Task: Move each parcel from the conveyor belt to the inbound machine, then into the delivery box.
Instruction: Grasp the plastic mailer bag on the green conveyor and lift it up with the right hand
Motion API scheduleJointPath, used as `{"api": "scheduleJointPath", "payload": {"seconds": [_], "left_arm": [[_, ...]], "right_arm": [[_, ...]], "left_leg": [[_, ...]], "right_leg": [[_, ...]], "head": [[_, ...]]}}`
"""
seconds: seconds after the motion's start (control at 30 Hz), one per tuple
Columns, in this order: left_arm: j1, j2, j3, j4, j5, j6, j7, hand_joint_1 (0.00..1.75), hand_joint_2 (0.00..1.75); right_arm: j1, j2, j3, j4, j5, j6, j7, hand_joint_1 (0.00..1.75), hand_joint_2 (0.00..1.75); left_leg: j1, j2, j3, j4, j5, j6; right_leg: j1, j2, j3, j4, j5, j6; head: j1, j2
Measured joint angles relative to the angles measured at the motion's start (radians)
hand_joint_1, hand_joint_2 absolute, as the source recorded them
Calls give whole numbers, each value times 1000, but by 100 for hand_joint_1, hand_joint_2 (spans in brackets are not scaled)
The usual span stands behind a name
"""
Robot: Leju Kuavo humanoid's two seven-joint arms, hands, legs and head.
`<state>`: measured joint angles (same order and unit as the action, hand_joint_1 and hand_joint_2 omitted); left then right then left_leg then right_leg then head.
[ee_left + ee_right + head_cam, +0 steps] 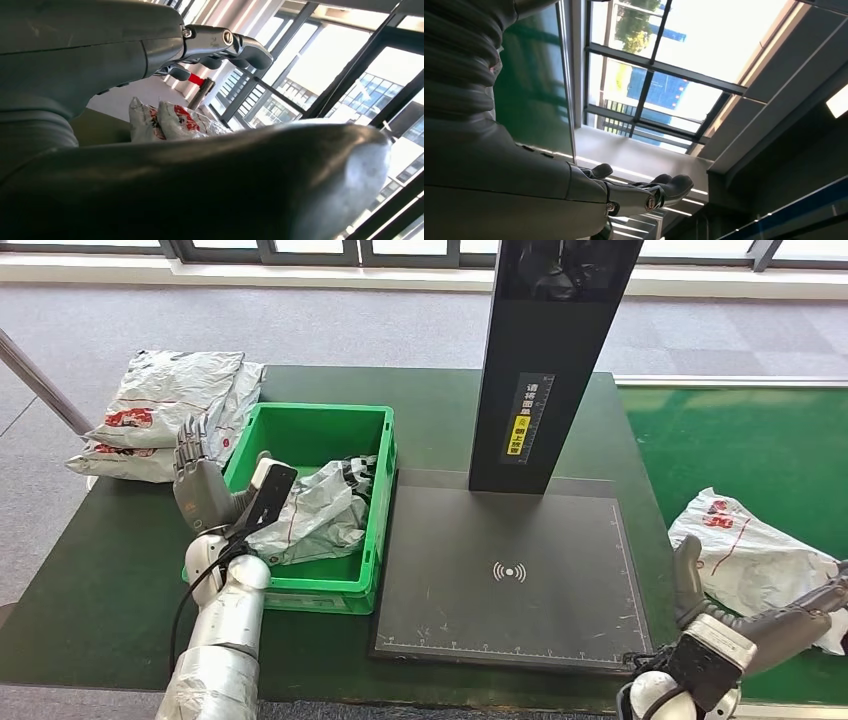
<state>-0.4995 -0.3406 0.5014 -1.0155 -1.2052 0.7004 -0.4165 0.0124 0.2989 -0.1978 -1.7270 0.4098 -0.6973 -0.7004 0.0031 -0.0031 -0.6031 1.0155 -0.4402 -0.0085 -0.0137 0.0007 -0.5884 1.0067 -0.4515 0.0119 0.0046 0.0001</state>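
Observation:
A crumpled white-grey parcel (752, 548) with red print lies on the green conveyor belt (760, 440) at the right. My right hand (770, 625) sits at the parcel's near edge, fingers stretched out along it and thumb raised, holding nothing. In the right wrist view its fingers (659, 192) are extended and empty. The inbound machine's dark scan plate (510, 570) with its black post (550, 360) is in the middle. To its left, the green delivery box (310, 420) holds one parcel (315, 515). My left hand (195, 482) is raised, open, at the box's left wall; its fingers (225, 45) are apart.
Two more parcels (170, 410) are stacked on the dark green table (100, 580) at the far left, also visible as parcels (170, 122) in the left wrist view. A metal pole (40, 385) slants in at the left edge. Grey floor and windows lie beyond.

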Motion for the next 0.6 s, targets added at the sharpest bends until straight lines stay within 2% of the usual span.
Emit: {"api": "scheduleJointPath", "payload": {"seconds": [0.1, 0.17, 0.27, 0.4, 0.5, 0.6], "left_arm": [[19, -8, -18, -41, 83, 0, -55, 0, 0], [36, -11, -46, -76, 109, 0, -58, 0, 0], [58, -13, -100, -134, 123, 0, -36, 0, 0], [79, -14, -160, -199, 112, 0, 9, 0, 0], [88, -14, -186, -229, 111, 0, 18, 0, 0], [93, -15, -200, -246, 111, 0, 19, 0, 0]], "right_arm": [[-44, 2, -84, 48, 101, 0, 1, 0, 175], [-94, 2, -174, 110, 180, 0, 3, 0, 175], [-200, -1, -389, 235, 387, 0, 5, 0, 175], [-345, -23, -752, 380, 698, 0, 5, 0, 175], [-405, -42, -954, 441, 778, 0, 6, 0, 175], [-435, -52, -1058, 474, 789, 0, 4, 0, 175]], "left_leg": [[0, 0, 0, 0, 0, 0], [0, 0, 0, 1, 0, 0], [-1, 0, 0, 1, 0, 0], [-1, -2, 0, 2, 0, 1], [-1, -3, -1, 2, 0, 1], [-1, -2, -1, 1, 0, 0]], "right_leg": [[0, 0, 0, 0, 0, 0], [0, 0, 0, 0, 0, 0], [-1, 0, 0, 0, 1, 1], [-1, -1, 0, 0, 1, 1], [-1, -2, 0, 0, 1, 2], [-1, -1, -1, 0, 1, 2]], "head": [[0, 0], [0, 0], [0, 0], [0, 0], [0, 0], [0, 0]]}}
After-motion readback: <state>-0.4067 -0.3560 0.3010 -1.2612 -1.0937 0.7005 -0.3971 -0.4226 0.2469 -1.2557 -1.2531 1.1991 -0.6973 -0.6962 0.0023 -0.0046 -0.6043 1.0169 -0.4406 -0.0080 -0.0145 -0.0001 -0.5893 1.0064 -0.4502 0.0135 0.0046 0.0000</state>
